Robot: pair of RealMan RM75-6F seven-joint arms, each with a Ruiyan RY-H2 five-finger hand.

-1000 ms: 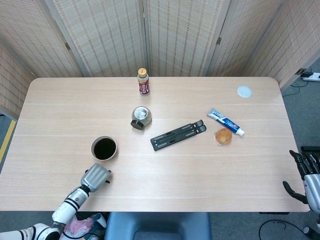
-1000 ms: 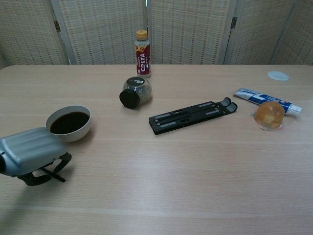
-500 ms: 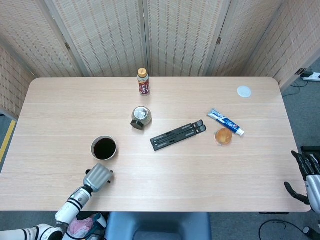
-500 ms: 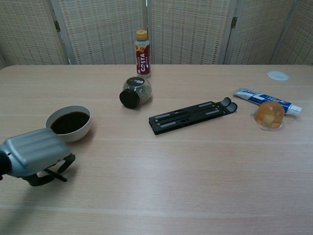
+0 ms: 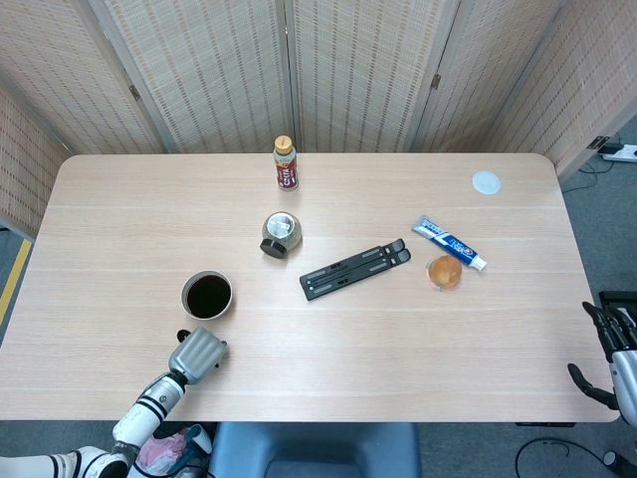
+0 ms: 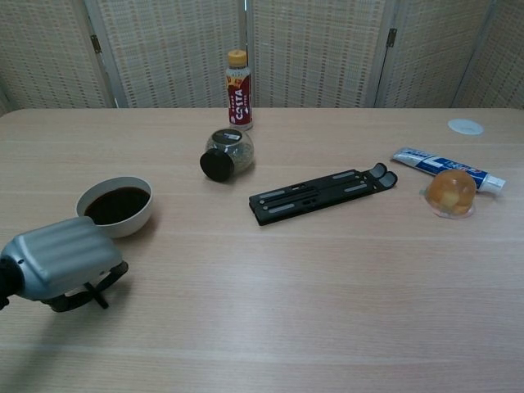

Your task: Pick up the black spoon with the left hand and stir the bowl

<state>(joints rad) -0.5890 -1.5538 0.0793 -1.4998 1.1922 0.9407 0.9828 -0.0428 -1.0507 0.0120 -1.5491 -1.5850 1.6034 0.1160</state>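
Pale wooden surface [image 5: 328,329] at lower left: left hand [image 6: 59,260], fingers curled over the thin black spoon [image 6: 97,292], near the white bowl of dark liquid [image 5: 206,296]; secure the handle before lifting

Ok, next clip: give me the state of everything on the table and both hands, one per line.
left robot hand: fingers curled over a thin black thing, the black spoon as far as I can tell
bowl: upright, holds dark liquid
jar: on its side, black lid on
bottle: upright, capped
black stand: folded flat
toothpaste tube: lying flat
right robot hand: off the table, holds nothing
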